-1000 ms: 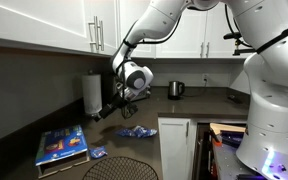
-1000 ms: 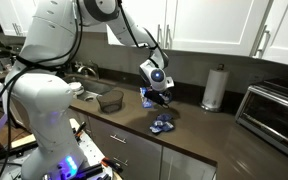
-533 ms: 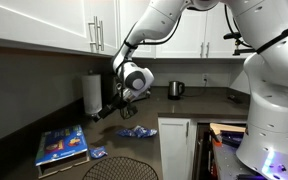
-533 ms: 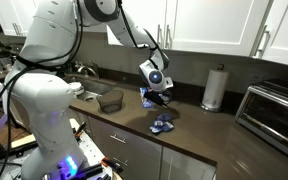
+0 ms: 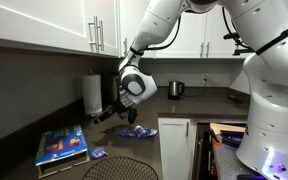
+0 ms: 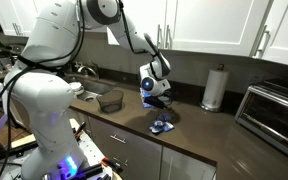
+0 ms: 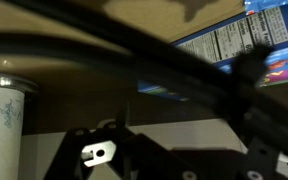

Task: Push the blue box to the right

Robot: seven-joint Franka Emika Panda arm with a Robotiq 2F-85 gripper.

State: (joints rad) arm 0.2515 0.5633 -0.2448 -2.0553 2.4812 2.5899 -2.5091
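The blue box [image 5: 60, 145] is a flat carton with a colourful print. It lies on the dark counter at the front left, and in the wrist view [image 7: 246, 38] its label side shows at the upper right. My gripper [image 5: 100, 116] hangs above the counter, to the right of the box and apart from it. It also shows in an exterior view [image 6: 157, 104] and in the wrist view [image 7: 179, 120], where its fingers look apart and hold nothing. In an exterior view the arm hides the box.
Crumpled blue-and-white wrappers [image 5: 134, 131] [image 5: 97, 153] [image 6: 164, 126] lie on the counter near the gripper. A paper towel roll [image 5: 92, 93] [image 6: 216, 88] [image 7: 4, 112] stands at the back. Also on the counter are a kettle [image 5: 176, 89], a wire basket [image 6: 109, 99] and a toaster oven [image 6: 274, 115].
The wrist and gripper have turned a little above the counter. The box and the wrappers have not moved.
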